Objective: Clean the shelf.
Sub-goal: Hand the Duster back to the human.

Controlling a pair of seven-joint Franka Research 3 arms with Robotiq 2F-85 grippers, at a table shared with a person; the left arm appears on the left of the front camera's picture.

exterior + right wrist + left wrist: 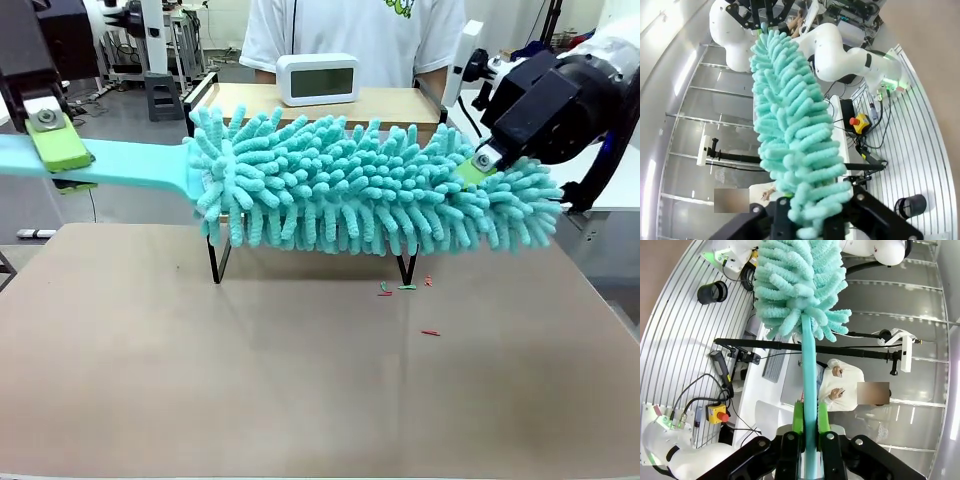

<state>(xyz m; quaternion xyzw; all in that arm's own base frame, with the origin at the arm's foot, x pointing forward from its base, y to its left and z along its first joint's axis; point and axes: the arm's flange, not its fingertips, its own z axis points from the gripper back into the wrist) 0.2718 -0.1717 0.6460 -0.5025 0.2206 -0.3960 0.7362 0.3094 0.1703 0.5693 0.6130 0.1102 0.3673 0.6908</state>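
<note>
A fluffy turquoise duster [370,185] is held level in front of the shelf [400,105], hiding most of its boards and black frame. My left gripper [58,145] is shut on the duster's flat turquoise handle [130,165] at the left; in the left wrist view the green pads [798,417] clamp the handle [809,390]. My right gripper [478,165] is shut on the duster's fluffy tip at the right; in the right wrist view the chenille head [795,130] rises from between its fingers [807,225].
A white digital clock [318,78] stands on the shelf's top board. A person in a white T-shirt [350,30] stands behind the shelf. Small red and green scraps [405,288] lie on the beige tabletop [300,380] below the shelf's right leg.
</note>
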